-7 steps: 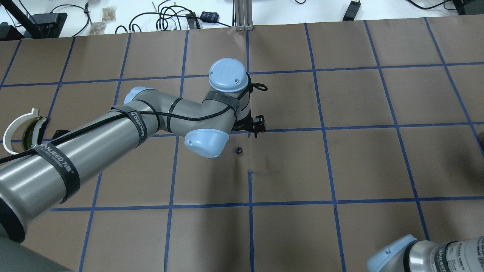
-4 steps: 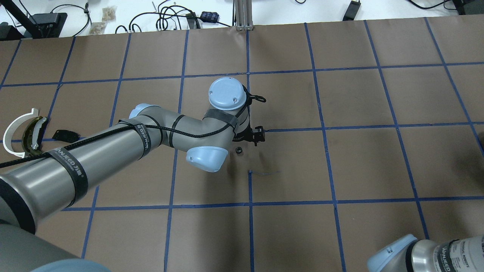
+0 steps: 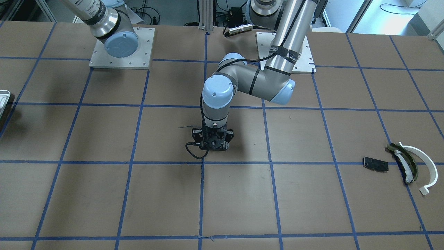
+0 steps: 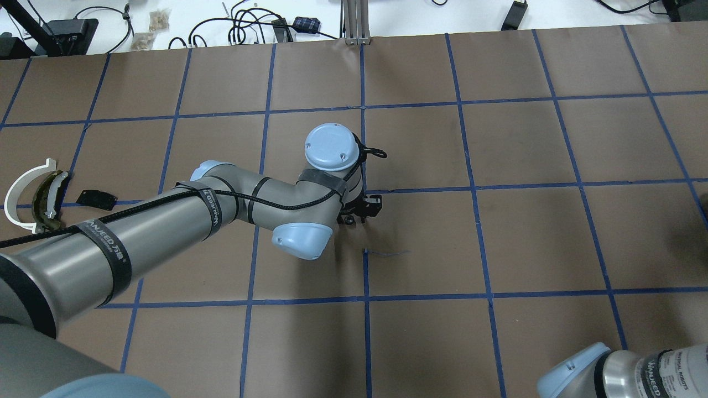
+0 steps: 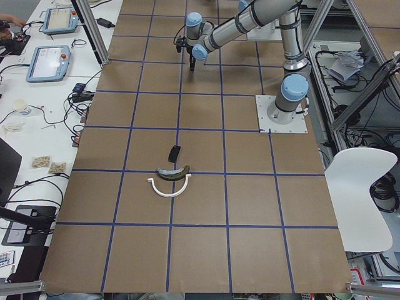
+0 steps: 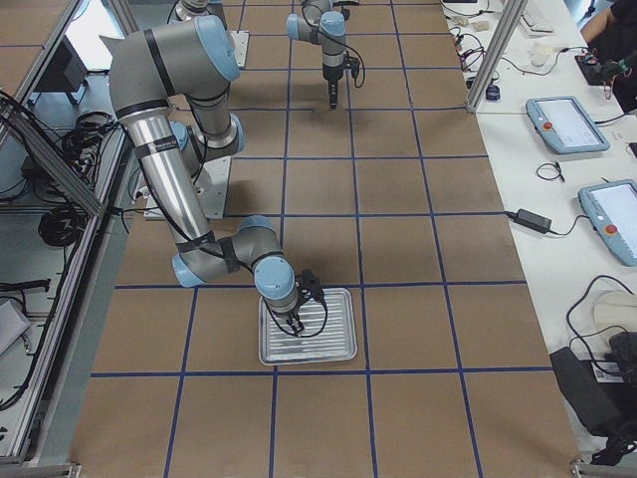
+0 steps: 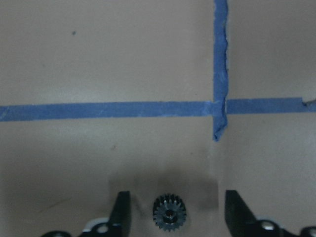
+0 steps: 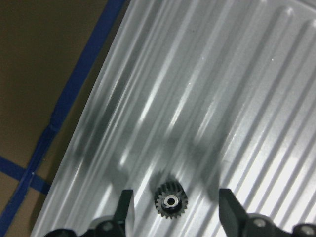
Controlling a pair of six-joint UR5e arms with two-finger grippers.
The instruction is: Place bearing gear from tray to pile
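My left gripper (image 7: 177,213) is open, low over the brown table, with a small black toothed bearing gear (image 7: 169,216) on the paper between its fingers (image 7: 121,210). In the overhead view the left gripper (image 4: 359,211) stands at the table's middle, over that gear (image 4: 349,220). My right gripper (image 8: 177,210) is open over the ribbed silvery tray (image 8: 237,89), with a second black gear (image 8: 170,201) between its fingers. The pile lies far to the left: black plate (image 4: 95,198), white arc (image 4: 22,185), olive piece (image 4: 47,199).
The tray (image 6: 333,344) sits at the table's right end, with the right gripper (image 6: 296,324) over its left part. Blue tape lines (image 7: 219,64) grid the paper. Cables and small parts (image 4: 243,25) lie beyond the far edge.
My left wrist has moved toward the near side and lowered, so the gripper now straddles the gear on the table. The gear and the pile have not moved.
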